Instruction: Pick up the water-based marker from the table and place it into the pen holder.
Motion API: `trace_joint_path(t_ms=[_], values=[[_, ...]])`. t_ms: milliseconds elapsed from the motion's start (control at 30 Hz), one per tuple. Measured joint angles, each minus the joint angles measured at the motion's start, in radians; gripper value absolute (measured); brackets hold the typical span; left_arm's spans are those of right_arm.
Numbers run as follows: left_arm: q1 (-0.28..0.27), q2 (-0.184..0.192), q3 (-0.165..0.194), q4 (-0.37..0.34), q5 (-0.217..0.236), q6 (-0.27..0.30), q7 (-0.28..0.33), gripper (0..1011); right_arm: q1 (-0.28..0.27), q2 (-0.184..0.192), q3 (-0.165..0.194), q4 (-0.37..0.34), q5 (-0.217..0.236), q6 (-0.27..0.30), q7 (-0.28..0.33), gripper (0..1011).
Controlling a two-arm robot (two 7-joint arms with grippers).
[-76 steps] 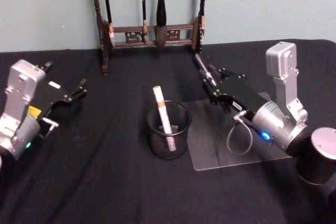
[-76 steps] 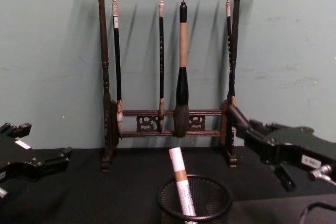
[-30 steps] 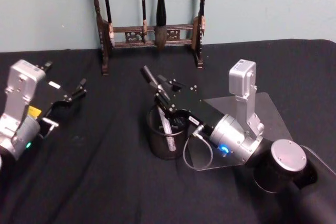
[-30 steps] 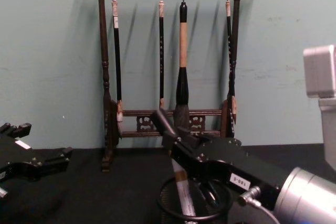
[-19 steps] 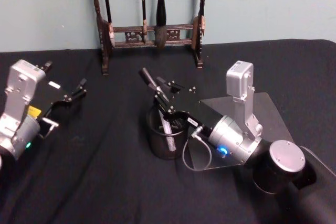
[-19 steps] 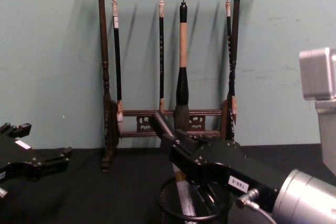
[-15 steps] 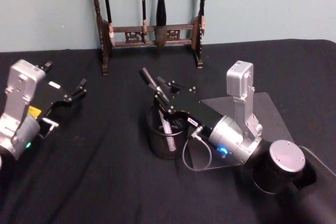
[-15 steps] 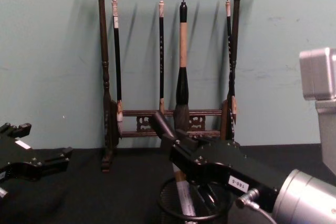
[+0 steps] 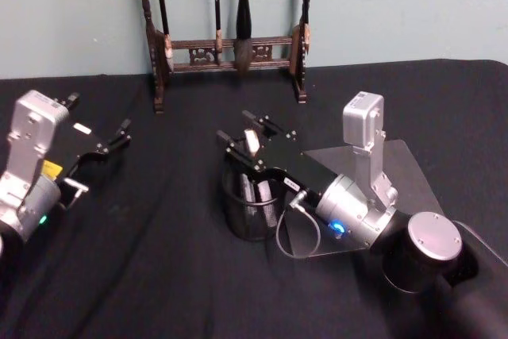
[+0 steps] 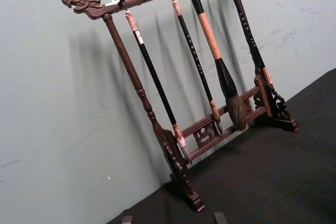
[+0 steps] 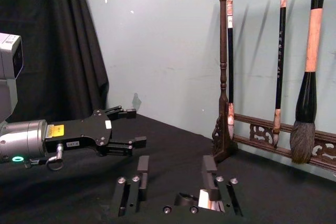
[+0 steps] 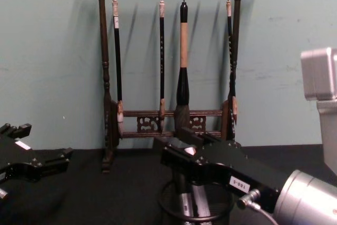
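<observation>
Rolled since half a second ago, right gripper (image 9: 248, 134) straddles the marker (image 9: 252, 144) standing in the pen holder (image 9: 236, 220), released; I see left gripper (image 9: 117, 136) parked left, spread.

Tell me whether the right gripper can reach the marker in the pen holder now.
Likely yes: the right gripper hangs just above the pen holder, open, with the marker between its jaws and nothing blocking.

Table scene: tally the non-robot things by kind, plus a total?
Hanging brushes: 4
Brush rack: 1
Pen holder: 1
Markers: 2, standing in the pen holder
Clear mat: 1
Total: 9
</observation>
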Motion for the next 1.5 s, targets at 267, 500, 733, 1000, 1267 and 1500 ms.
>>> trace_joint_path(t_ms=[267, 500, 733, 1000, 1267, 1500], values=[[0.0, 0.0, 0.0, 0.0, 0.0, 0.0, 0.0, 1001, 0.0, 0.0, 0.0, 0.0, 0.0, 0.0, 0.001, 838], [0.0, 0.0, 0.0, 0.0, 0.0, 0.0, 0.0, 1001, 0.0, 0.0, 0.0, 0.0, 0.0, 0.0, 0.001, 1002], [0.0, 0.0, 0.0, 0.0, 0.0, 0.0, 0.0, 1001, -0.004, 0.017, 0.013, -0.03, 0.012, -0.001, 0.004, 1000], [0.0, 0.0, 0.0, 0.0, 0.0, 0.0, 0.0, 1001, -0.04, 0.058, 0.077, -0.119, -0.021, -0.003, -0.097, 1000], [0.0, 0.0, 0.0, 0.0, 0.0, 0.0, 0.0, 1001, -0.101, 0.091, 0.159, -0.165, -0.093, 0.044, -0.235, 1000], [0.0, 0.0, 0.0, 0.0, 0.0, 0.0, 0.0, 1001, -0.129, 0.101, 0.19, -0.147, -0.179, 0.072, -0.323, 1000]])
